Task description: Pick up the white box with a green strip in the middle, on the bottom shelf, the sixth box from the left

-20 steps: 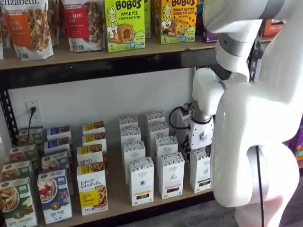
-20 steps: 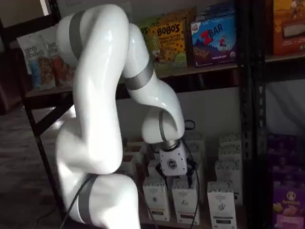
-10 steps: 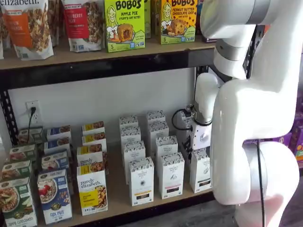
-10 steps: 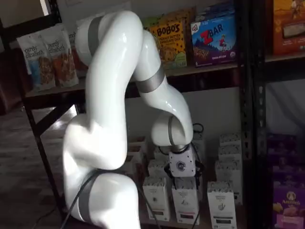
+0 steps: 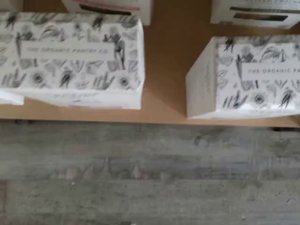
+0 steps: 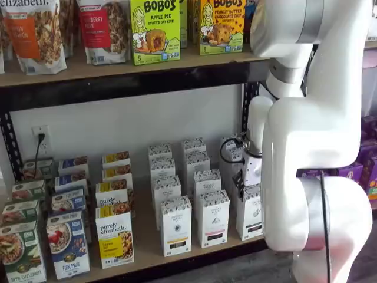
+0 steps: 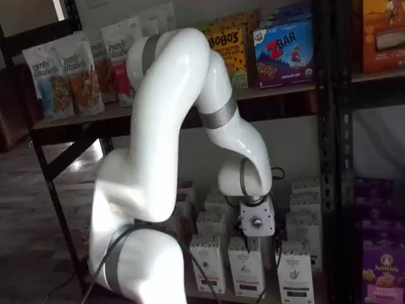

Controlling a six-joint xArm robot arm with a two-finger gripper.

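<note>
The white box [image 6: 250, 215] stands at the right end of the front row on the bottom shelf [image 6: 146, 247], partly behind my arm. It also shows in a shelf view [image 7: 295, 275]. My gripper [image 6: 241, 187] hangs just above and behind it. Only its white body [image 7: 256, 220] and a bit of black finger show, but it is open. The wrist view shows two speckled carton tops [image 5: 70, 58] [image 5: 255, 75] at the shelf's front edge [image 5: 168, 115]. I cannot tell which of them is the white box.
Similar white cartons [image 6: 212, 219] [image 6: 176, 227] stand left of it, with more rows behind. A purely elizabeth box [image 6: 115, 242] and cereal boxes [image 6: 68, 244] are further left. The upper shelf [image 6: 118, 82] is overhead. A black post [image 7: 338, 158] and purple boxes [image 7: 383, 272] are on the right.
My arm has swung right and the gripper has dropped a little, from beside the middle cartons to above the right-hand front carton.
</note>
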